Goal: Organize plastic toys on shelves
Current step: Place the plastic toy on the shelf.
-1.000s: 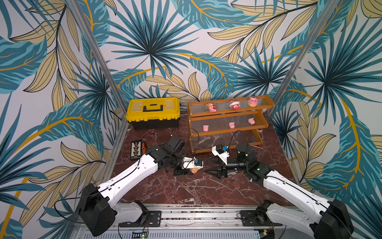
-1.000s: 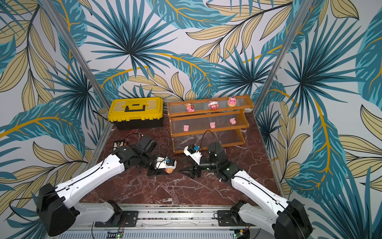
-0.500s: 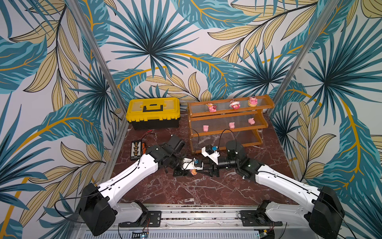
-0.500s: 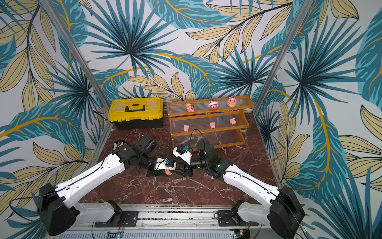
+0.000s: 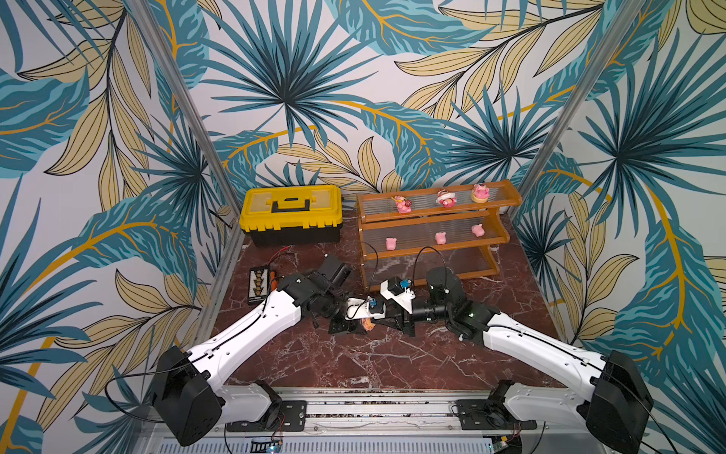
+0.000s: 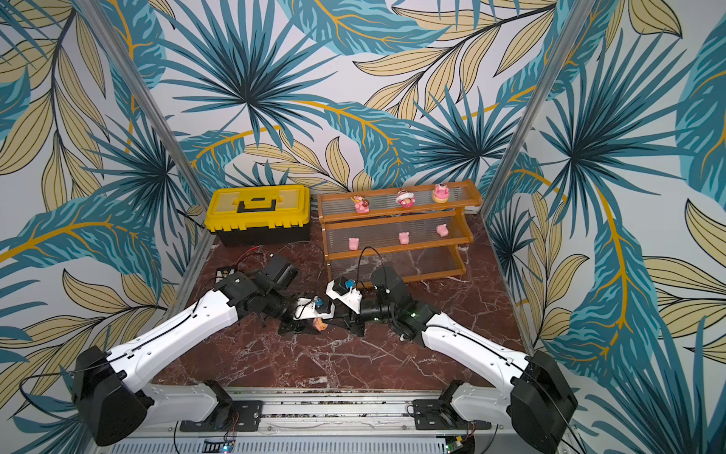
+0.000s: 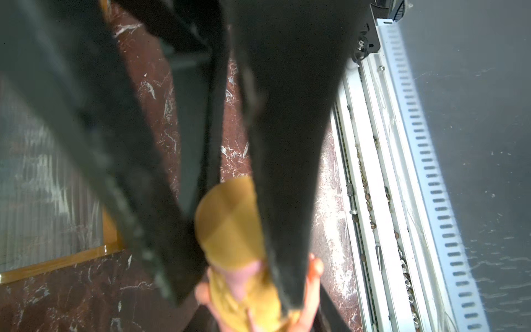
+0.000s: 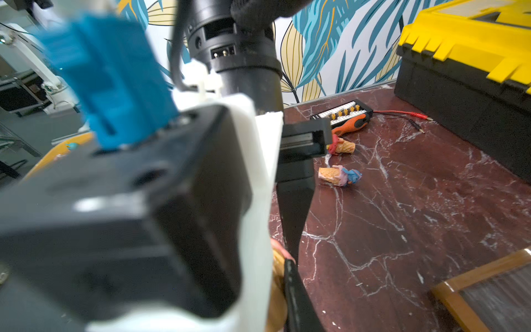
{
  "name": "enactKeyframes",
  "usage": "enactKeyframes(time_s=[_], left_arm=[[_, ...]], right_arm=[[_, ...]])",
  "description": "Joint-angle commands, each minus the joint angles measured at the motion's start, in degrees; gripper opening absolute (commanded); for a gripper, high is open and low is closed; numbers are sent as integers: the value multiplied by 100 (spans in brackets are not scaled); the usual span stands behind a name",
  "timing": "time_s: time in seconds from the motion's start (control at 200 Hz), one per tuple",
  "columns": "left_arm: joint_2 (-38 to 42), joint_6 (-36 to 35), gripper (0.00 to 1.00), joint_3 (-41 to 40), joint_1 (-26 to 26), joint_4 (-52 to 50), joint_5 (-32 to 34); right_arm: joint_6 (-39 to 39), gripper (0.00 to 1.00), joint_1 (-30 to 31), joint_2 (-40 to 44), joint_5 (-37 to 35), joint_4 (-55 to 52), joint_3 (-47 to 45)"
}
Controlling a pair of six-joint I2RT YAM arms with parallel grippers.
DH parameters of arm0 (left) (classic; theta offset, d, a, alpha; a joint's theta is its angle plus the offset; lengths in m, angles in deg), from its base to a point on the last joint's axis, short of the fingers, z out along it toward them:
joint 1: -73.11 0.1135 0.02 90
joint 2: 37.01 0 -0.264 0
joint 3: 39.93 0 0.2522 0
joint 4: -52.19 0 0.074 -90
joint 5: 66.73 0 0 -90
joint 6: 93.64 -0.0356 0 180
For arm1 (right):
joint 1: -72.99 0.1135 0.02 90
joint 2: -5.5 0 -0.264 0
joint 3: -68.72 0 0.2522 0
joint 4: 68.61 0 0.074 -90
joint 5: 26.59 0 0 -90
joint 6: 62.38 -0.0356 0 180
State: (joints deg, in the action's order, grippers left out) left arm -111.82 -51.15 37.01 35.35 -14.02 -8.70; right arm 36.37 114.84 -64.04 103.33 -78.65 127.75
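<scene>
Since a second ago, finds right gripper (image 8: 288, 255) swung across and narrowed at the cone figure (image 7: 227, 224) (real grip impossible to tell), pinched by left gripper (image 7: 234, 304) well above the table (image 5: 353, 361); seems light, hard, slippery, so better grasped at the cone.

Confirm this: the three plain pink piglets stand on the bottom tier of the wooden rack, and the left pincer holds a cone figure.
One detail is wrong: the piglets stand on the middle tier of the rack, not the bottom one, as both top views show. The rest holds: the left pincer holds a cone figure, seen in the left wrist view.
</scene>
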Motion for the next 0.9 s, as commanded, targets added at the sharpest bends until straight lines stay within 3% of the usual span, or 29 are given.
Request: enactKeyframes(time_s=[0.0, 0.08, 0.145, 0.245, 0.305, 0.36, 0.41, 0.576, 0.656, 0.751, 0.896], left_arm=[[73, 85, 36, 357, -16, 195, -51], [176, 342, 61, 367, 5, 272, -106], [348, 605, 76, 360, 25, 356, -118], [798, 862, 84, 314, 236, 461, -88], [1126, 1374, 87, 259, 468, 743, 9], [1418, 2142, 90, 118, 670, 1182, 168], [1680, 3278, 99, -146, 725, 1824, 780], [2371, 5733, 100, -1300, 832, 3236, 1337], [2811, 6463, 100, -2052, 836, 4098, 1531], [3336, 6854, 100, -2674, 849, 4599, 1811], [3831, 6795, 100, -2865, 931, 4270, 1958]], right_arm=[[-168, 11, 0, 113, -203, -41, -115], [-474, 9, -28, 292, -516, 289, -344], [-902, 8, -167, 477, -745, 641, -624], [-1883, 8, -537, 912, -1422, 1306, -1303], [-2659, 9, -835, 1279, -2153, 1639, -1799], [-3360, 9, -1169, 1637, -2773, 1927, -2317], [-3985, 9, -1485, 1940, -3306, 2045, -2709], [-5385, 9, -2509, 2476, -4122, 2161, -3375], [-5750, 9, -2928, 2517, -4445, 2317, -3495], [-6122, 10, -3569, 2300, -4562, 2655, -3529], [-6743, 11, -4581, 1240, -4194, 3508, -3370]])
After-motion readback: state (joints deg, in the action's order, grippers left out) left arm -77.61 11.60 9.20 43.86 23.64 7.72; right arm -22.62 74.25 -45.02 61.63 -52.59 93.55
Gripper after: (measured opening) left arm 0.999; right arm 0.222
